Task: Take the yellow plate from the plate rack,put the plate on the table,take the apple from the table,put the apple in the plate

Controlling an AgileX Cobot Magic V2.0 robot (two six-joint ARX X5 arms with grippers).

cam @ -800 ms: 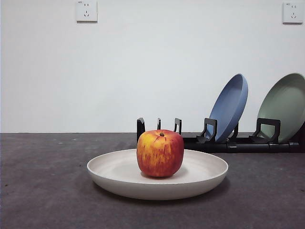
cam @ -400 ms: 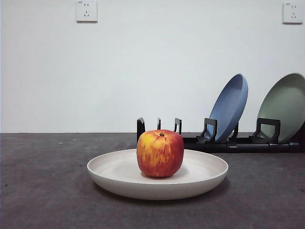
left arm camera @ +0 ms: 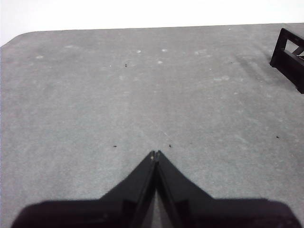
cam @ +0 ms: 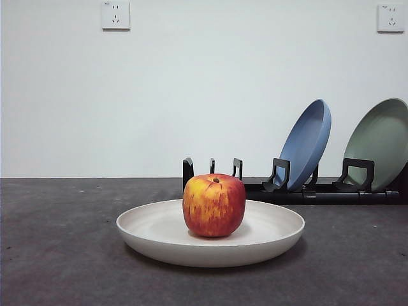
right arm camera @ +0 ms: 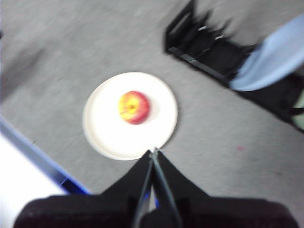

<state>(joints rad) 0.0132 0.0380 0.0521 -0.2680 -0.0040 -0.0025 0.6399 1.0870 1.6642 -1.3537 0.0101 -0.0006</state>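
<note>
Right gripper (right arm camera: 153,151) high above the table (cam: 57,255), jaws pressed together, holding nothing. Left gripper (left arm camera: 156,153) likewise closed and empty, low over bare table near an end of the plate rack (left arm camera: 289,54). Below the right one: apple (cam: 214,205) upright in the middle of the yellow plate (cam: 268,245), flat on the table just before the rack. Blue plate (cam: 307,143) and green plate (cam: 379,140) leaning in rear slots. Judged complete; nothing left but parking.

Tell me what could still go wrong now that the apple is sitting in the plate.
Little, I think. The apple stands free in the yellow plate, so a bump to the table could roll it. The right claw, shut and high above the plate's edge, might clip it if it drops. The left claw is shut over bare table.
</note>
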